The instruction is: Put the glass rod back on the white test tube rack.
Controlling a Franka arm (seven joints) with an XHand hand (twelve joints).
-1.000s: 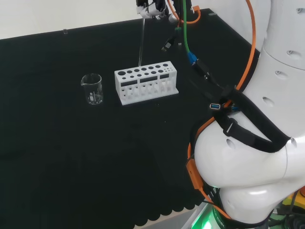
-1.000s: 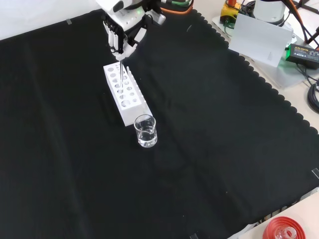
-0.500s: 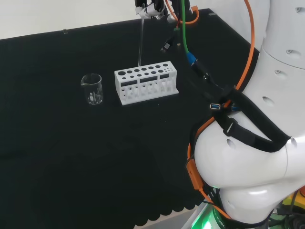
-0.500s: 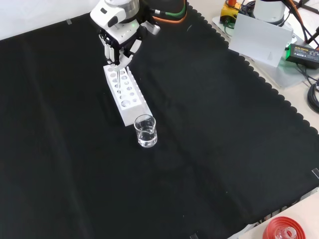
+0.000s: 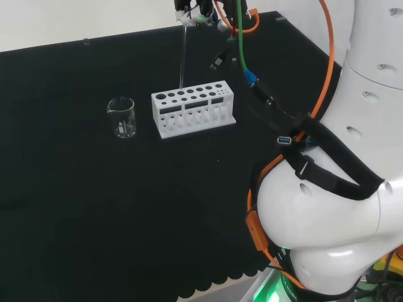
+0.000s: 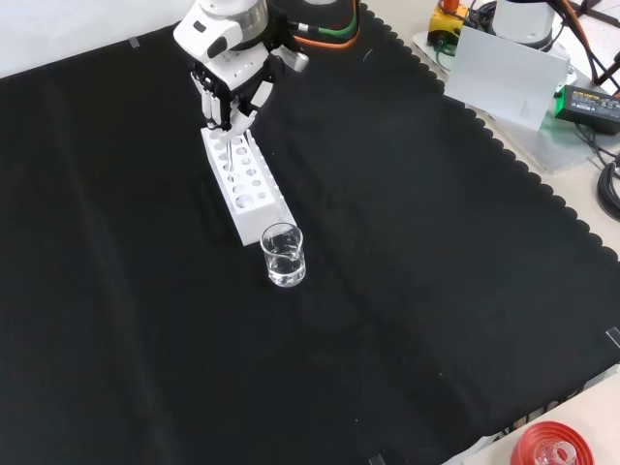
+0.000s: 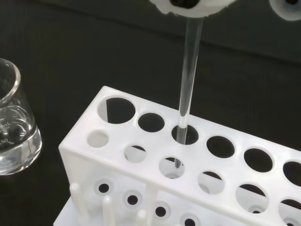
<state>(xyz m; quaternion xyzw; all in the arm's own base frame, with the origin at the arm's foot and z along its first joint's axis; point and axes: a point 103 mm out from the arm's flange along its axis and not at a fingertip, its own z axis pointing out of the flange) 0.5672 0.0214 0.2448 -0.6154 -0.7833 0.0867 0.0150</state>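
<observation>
Black cloth (image 5: 75,207): beaker (image 5: 121,117) beside rack (image 5: 192,109); hand (image 6: 225,92) apparently pinches rod (image 7: 188,84), tip in hole.

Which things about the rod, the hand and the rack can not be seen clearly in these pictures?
- Glass rod tip: wrist view, inside a hole of the white rack; its depth is unclear.
- Hand grip: front view, fingers cover the rod.
- Beaker: wrist view, cut by the edge.

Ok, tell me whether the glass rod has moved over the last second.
Yes. In the head view the glass rod has shifted slightly left against the white test tube rack; the wrist view shows its tip entering a hole. The hand holds it.
</observation>
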